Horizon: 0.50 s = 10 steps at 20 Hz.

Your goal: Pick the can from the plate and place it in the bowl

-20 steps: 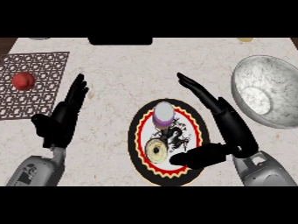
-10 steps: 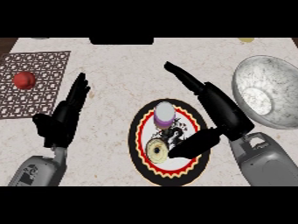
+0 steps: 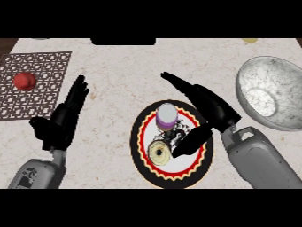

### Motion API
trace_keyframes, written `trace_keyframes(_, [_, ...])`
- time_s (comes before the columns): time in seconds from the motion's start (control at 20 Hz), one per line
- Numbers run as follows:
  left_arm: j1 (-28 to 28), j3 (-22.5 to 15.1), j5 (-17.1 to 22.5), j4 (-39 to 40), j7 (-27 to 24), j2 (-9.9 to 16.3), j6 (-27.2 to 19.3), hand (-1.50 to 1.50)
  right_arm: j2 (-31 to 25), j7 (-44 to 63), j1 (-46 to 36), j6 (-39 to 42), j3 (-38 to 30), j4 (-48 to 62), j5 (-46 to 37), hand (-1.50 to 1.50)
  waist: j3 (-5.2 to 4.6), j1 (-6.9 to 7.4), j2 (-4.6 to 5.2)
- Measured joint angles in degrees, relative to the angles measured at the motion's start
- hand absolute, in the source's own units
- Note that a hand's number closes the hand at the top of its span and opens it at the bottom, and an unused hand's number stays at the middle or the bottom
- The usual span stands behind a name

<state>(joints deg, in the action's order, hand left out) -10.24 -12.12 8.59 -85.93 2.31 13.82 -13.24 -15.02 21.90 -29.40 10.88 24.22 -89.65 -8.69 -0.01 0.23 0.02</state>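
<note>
Head view: can point(image 3: 167, 115) upright on plate point(image 3: 146, 167), just left of open right robot hand point(image 3: 209, 106)

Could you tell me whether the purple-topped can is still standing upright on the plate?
Upright: the purple-topped can shows its round lid from above, on the red-and-yellow-rimmed plate, with the open right hand beside it.

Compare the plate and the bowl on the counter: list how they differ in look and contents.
The plate is flat, with a black rim and red-and-yellow zigzag border; the bowl is deep and marbled grey-white. The plate carries the can and a ring-shaped item; the bowl holds nothing. Both are round and rest on the counter.
</note>
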Motion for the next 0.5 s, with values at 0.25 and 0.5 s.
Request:
trace_keyframes(0.25, [1.48,0.26,-2.1,0.13,-0.82,-2.05,0.81,0.0,1.4,-4.23,1.86,3.79,-3.08,2.16,-1.11,-1.5,0.0,-0.06,-0.01])
trace_keyframes(0.5, [1.09,1.9,-2.86,-0.01,-0.08,-2.58,2.2,0.0,3.12,-6.94,4.44,6.26,-5.82,1.59,-0.28,-1.5,0.02,-0.15,-0.01])
